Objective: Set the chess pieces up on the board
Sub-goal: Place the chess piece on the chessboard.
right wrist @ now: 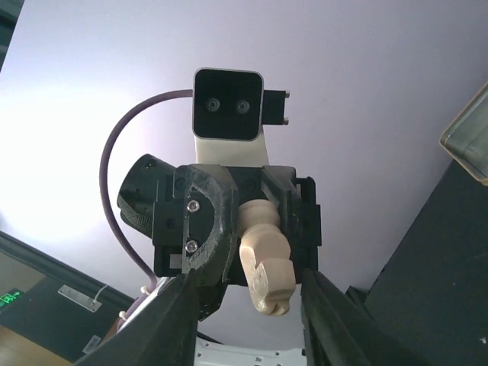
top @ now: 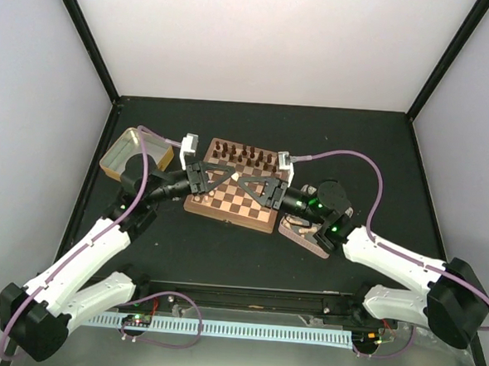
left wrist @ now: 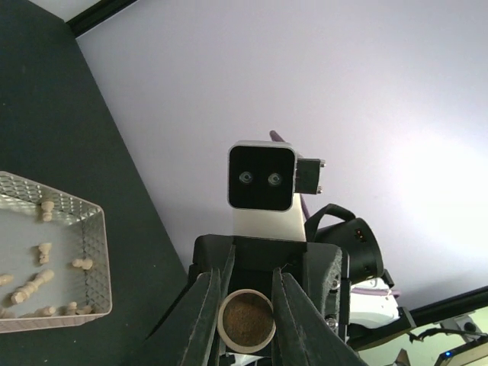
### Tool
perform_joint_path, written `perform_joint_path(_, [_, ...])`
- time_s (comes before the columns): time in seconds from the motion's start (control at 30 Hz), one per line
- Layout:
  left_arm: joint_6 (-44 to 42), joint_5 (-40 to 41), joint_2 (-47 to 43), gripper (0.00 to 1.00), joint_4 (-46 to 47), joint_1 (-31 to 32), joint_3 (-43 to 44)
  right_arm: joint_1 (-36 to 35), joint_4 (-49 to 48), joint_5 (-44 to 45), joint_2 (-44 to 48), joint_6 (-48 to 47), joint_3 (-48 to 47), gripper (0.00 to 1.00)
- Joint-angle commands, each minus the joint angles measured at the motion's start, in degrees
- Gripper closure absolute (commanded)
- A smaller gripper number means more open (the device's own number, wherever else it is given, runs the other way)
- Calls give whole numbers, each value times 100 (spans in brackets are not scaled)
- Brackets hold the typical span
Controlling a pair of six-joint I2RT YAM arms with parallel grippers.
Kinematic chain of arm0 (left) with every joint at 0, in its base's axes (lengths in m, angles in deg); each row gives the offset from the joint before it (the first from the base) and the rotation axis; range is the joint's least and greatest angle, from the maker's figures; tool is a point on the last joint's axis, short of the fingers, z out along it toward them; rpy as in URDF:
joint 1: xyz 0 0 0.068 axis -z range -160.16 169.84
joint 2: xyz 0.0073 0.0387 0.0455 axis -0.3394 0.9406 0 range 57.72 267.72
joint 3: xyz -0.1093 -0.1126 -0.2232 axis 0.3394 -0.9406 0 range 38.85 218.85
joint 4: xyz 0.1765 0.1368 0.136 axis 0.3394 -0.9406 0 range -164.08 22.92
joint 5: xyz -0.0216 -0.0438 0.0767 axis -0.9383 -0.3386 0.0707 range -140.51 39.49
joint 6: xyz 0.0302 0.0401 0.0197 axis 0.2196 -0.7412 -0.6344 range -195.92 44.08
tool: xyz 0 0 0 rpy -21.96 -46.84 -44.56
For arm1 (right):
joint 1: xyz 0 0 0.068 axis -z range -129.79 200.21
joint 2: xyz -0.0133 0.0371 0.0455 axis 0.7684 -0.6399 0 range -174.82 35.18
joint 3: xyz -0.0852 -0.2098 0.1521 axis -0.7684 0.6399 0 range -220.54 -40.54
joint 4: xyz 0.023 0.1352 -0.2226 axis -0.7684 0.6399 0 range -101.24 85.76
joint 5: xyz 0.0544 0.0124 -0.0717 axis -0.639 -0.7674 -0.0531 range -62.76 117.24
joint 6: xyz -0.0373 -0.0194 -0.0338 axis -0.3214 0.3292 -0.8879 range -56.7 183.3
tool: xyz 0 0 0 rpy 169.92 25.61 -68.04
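The left pincer (left wrist: 245,293) clamps the light, stiff, likely slick tan knight (right wrist: 265,259) by its base — the gaping right pincer (right wrist: 248,305) should take its head at 6 o'clock.

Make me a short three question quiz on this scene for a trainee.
1. True or false: the left gripper is shut on a chess piece.
2. Where on the board do the dark chessmen stand? A: near rows. B: far rows. C: middle rows.
3. Fill in: the loose chessmen in the mesh tin are ___ in colour.
Key: 1 true; 2 B; 3 light tan.
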Motion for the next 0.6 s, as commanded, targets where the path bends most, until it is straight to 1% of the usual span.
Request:
perform_joint_path(0.0, [282, 36, -100, 92, 501, 27, -94, 0, -398, 46, -57, 470, -208, 65])
perform_joint_path(0.1, [313, 15, -112, 92, 501, 22, -136, 4, -370, 126, -51, 472, -210, 70])
perform_joint_path(0.27, [402, 26, -147, 92, 585, 27, -222, 4, -318, 217, -134, 521, -289, 74])
perform_joint_path(0.47, [432, 28, -165, 91, 614, 25, -273, 7, -324, 302, -226, 581, -400, 85])
perform_joint_path(0.57, [398, 58, -204, 88, 568, 27, -343, 8, -129, 410, -242, 531, -460, 94])
